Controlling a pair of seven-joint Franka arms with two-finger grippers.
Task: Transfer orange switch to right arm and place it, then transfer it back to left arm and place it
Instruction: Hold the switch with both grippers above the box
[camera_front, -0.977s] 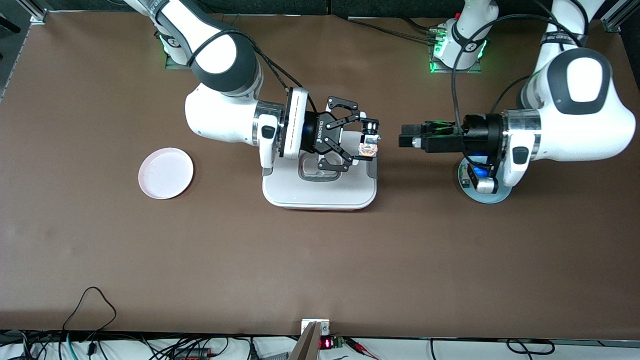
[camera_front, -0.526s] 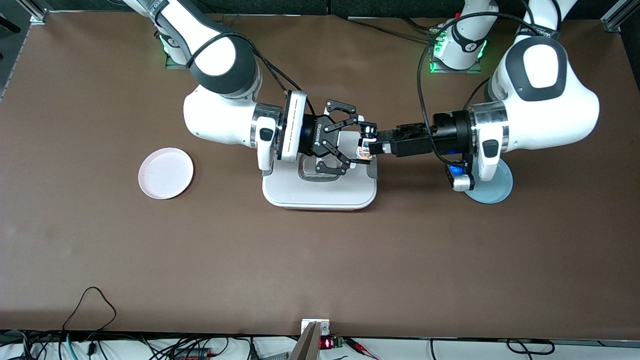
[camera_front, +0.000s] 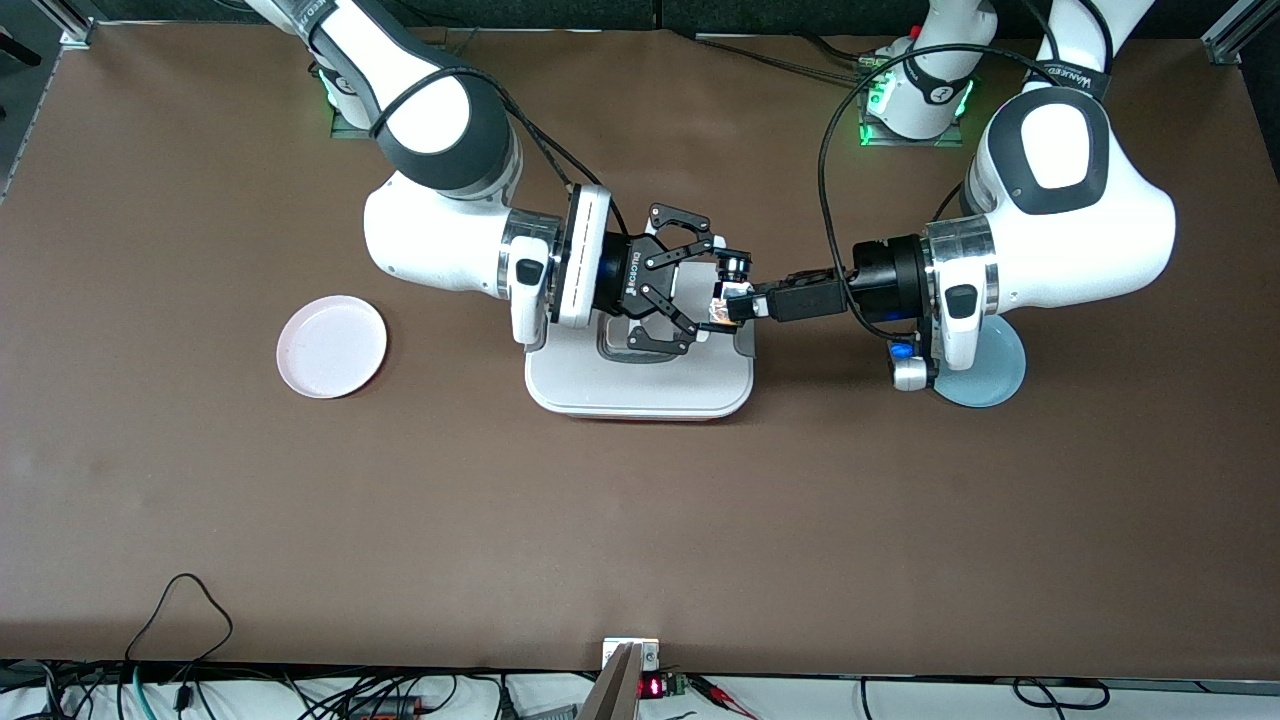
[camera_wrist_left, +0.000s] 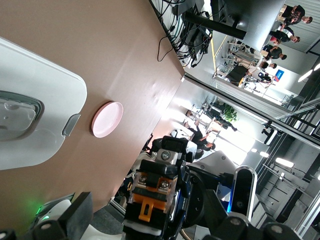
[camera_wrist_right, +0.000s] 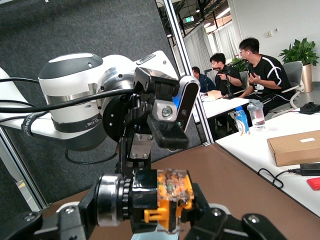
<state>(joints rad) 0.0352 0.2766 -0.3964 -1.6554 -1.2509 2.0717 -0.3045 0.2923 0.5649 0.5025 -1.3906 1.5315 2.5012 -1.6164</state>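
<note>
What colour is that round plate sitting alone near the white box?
Pale pink. The plate shows best in the front view.

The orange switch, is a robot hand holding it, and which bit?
Yes. The right gripper holds the orange switch by its two ends, above the box. The left gripper reaches its orange end, fingers open.

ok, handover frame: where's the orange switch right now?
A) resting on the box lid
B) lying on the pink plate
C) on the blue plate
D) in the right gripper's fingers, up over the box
D: the right gripper is closed on the orange switch over the box, with the left gripper meeting it.
</note>
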